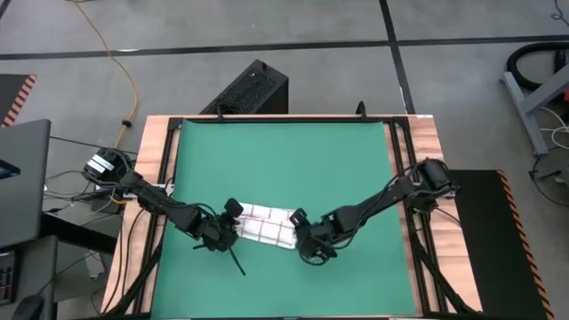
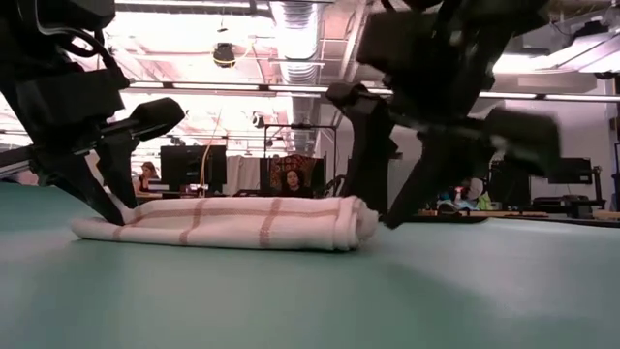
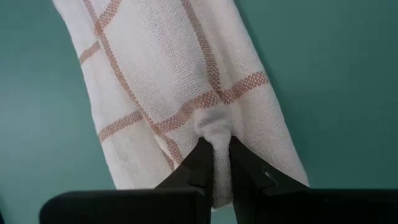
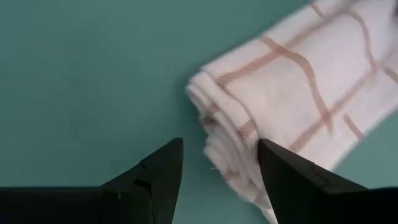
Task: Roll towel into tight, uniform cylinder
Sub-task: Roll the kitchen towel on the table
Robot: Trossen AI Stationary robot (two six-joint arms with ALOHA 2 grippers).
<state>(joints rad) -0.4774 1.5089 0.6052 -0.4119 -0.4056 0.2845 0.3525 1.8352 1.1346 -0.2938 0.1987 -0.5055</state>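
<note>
Lower centre of the green mat (image 1: 284, 160): towel (image 1: 267, 224) lies as a loose roll. Left gripper (image 3: 214, 163) pinches a fold at one end; right gripper (image 4: 219, 163) spread, straddling the layered other end. Rolling underway; next likely needs tightening evenly.

Towel (image 1: 265, 226) on mat (image 1: 284, 160), between grippers

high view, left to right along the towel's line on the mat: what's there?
Left gripper, jaws pinched on the towel's end → towel, rolled and lying flat on the green mat → right gripper, jaws open at the other end.
</note>
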